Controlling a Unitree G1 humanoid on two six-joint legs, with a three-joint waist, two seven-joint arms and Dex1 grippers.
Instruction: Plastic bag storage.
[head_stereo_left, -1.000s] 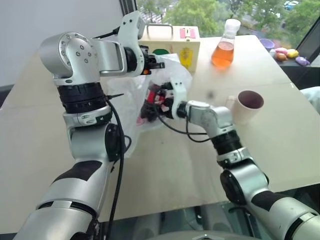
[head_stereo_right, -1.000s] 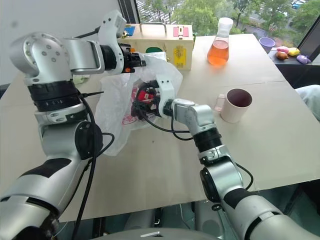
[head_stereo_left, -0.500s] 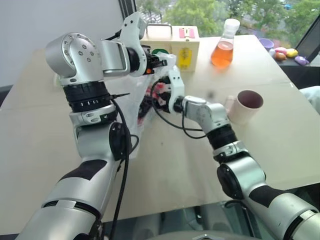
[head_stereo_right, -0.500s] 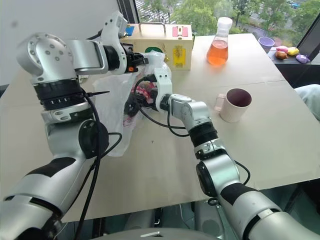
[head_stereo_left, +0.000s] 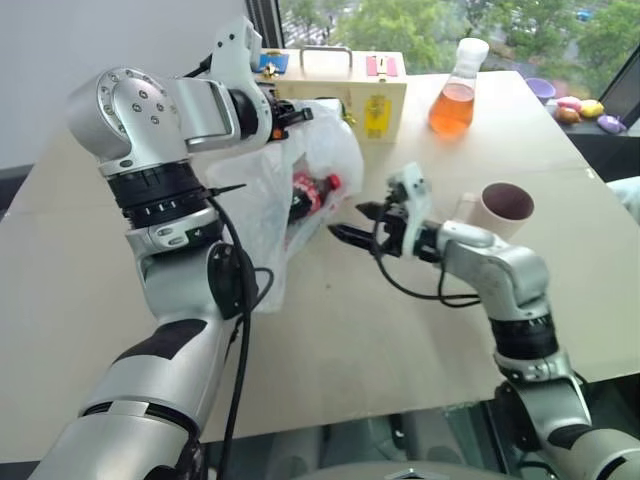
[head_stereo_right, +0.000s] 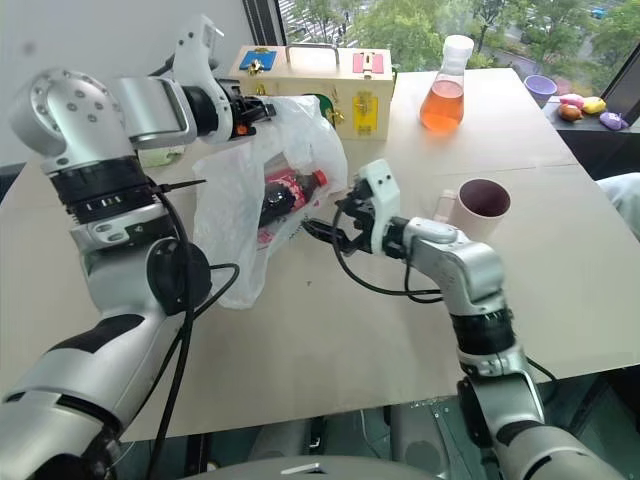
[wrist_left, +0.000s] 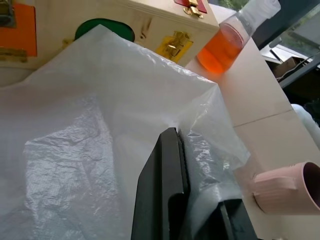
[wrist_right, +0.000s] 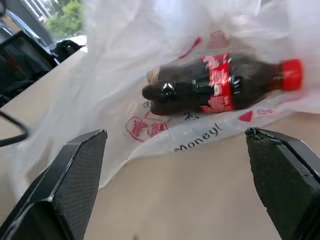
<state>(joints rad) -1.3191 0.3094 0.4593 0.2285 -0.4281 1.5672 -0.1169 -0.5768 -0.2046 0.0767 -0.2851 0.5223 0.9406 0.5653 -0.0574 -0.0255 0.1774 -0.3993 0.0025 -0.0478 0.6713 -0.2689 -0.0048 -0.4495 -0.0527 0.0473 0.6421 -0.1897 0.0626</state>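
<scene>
Eye views: plastic bag (head_stereo_right: 255, 200) held up by top edge, pinched in closed left gripper (head_stereo_right: 262, 108), hanging to table (head_stereo_right: 330, 350) before wooden box (head_stereo_right: 320, 85). Cola bottle (head_stereo_right: 285, 195) seen inside, long axis slanted, cap up toward right. Right gripper (head_stereo_right: 325, 232) spread wide, empty, beside bag. Loading judged done; stowing bag left.

Left wrist view: film clamped between shut fingers (wrist_left: 162, 190).

Right wrist view: bottle lengthwise across, red cap (wrist_right: 291, 74) at end.

Left gripper (head_stereo_left: 296, 112) lifts the bag's rim, right gripper (head_stereo_left: 352, 224) wide open beside it.
The bag (head_stereo_left: 262, 190) sags on the table (head_stereo_left: 340, 330), bottle (head_stereo_left: 308, 195) inside; box (head_stereo_left: 345, 88), flask (head_stereo_left: 455, 92), cup (head_stereo_left: 502, 212) around.
</scene>
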